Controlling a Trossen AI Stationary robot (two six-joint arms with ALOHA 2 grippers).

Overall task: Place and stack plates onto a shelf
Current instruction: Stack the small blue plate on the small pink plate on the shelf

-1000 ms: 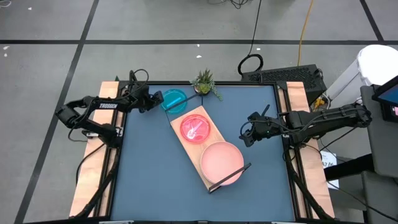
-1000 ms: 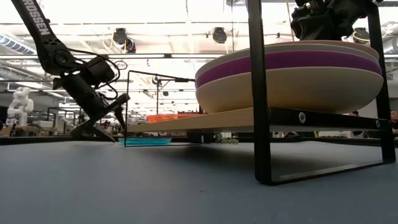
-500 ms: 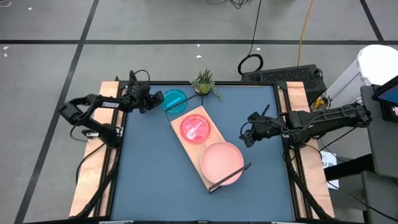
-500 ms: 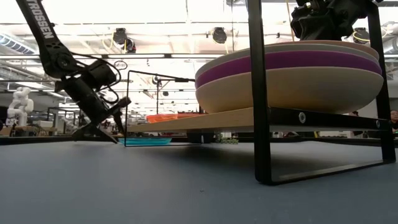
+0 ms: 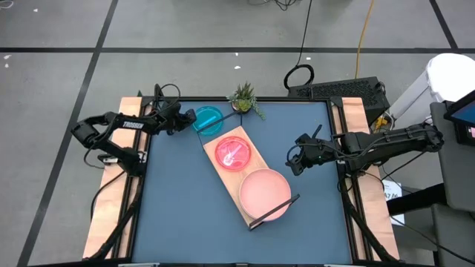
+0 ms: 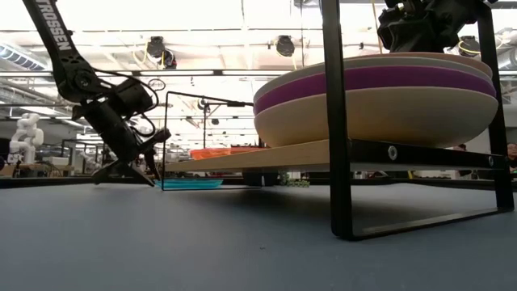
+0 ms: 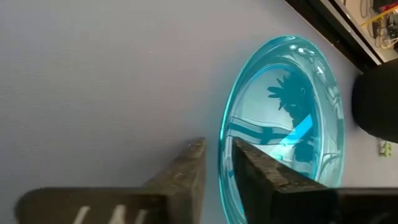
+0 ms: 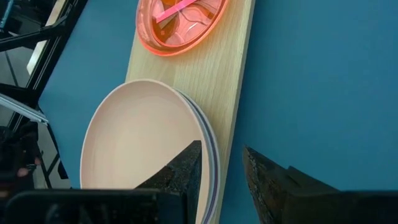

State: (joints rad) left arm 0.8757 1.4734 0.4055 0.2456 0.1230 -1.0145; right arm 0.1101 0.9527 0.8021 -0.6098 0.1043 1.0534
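Plates are mostly on the shelf by now, as far as we can judge. From the high view we see the wooden board lying diagonally across the middle of the table, with the stack of large plates at its 5 o'clock end, salmon pink on top; the low view shows purple and cream rims beneath it. At the 11 o'clock end sits the stack of small translucent plates, magenta uppermost with orange showing at the edge. One piece is left: the cyan plate, lying on the table just beyond the board's 11 o'clock end, near the small potted plant at the table's 12 o'clock edge. Our left gripper is at that plate's 9 o'clock rim; in the left wrist view its fingers straddle the near rim, one outside and one inside, narrowly parted around it, though we cannot tell whether they are truly pinching it. Our right gripper waits at about 3 o'clock of the board, fingers slightly spread and holding nothing. We judge that what is left is lifting the cyan plate and setting it on the small stack.
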